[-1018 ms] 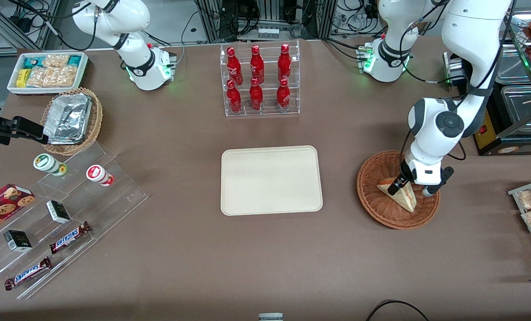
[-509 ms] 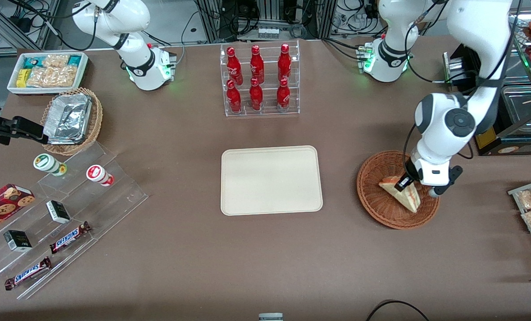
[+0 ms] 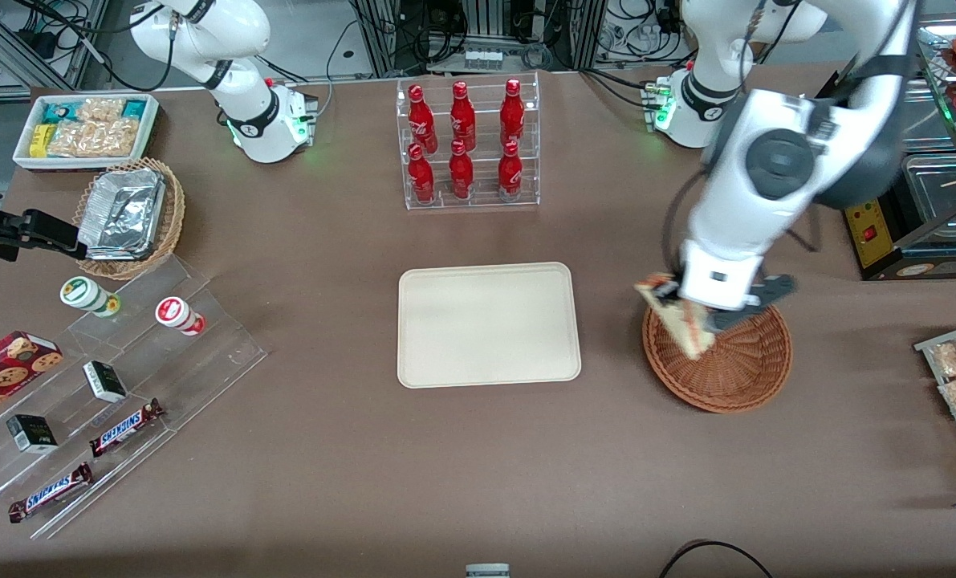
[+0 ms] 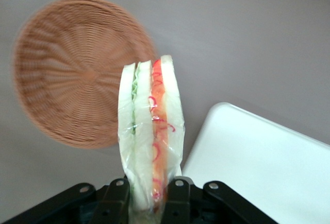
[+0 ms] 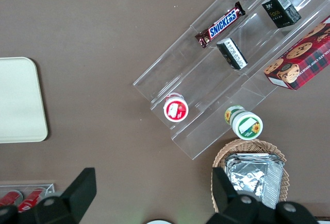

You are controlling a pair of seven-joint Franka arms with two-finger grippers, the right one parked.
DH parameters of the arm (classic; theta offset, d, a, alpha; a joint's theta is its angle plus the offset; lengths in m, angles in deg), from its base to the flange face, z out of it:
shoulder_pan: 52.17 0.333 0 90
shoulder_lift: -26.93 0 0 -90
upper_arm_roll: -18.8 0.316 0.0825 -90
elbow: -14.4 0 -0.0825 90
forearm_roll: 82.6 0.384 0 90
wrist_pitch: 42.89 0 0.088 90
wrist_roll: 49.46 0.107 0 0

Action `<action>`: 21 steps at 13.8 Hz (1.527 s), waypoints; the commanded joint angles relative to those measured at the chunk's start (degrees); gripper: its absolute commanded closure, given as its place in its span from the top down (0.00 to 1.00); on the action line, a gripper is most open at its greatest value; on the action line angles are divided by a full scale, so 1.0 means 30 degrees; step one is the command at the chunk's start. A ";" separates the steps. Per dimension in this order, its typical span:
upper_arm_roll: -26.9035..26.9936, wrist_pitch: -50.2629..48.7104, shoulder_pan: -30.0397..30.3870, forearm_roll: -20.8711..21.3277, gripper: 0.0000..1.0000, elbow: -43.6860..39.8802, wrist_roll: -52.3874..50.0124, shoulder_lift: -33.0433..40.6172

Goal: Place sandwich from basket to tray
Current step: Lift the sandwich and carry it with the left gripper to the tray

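sandwich [image 3: 681, 321] now lifted above basket [image 3: 734, 369], gripper [image 3: 690, 317]

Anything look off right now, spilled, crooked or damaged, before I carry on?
Nothing stands out. The tool is shut on the sandwich, which is lifted out of the basket; its layers and wrap look intact. The basket has nothing in it and sits flat, and the tray lies bare beside it.

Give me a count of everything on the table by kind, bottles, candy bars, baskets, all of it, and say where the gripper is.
Red bottles: 6
Snickers bars: 2
Wicker baskets: 2
Yogurt cups: 2
Small dark boxes: 2
Cookie box: 1
Tray: 1
Sandwich: 1, held by the gripper above the basket's edge
Total: 17
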 commanded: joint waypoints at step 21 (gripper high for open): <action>0.0294 0.5701 -0.7644 0.2870 0.99 -0.6206 -0.0215 -1.1210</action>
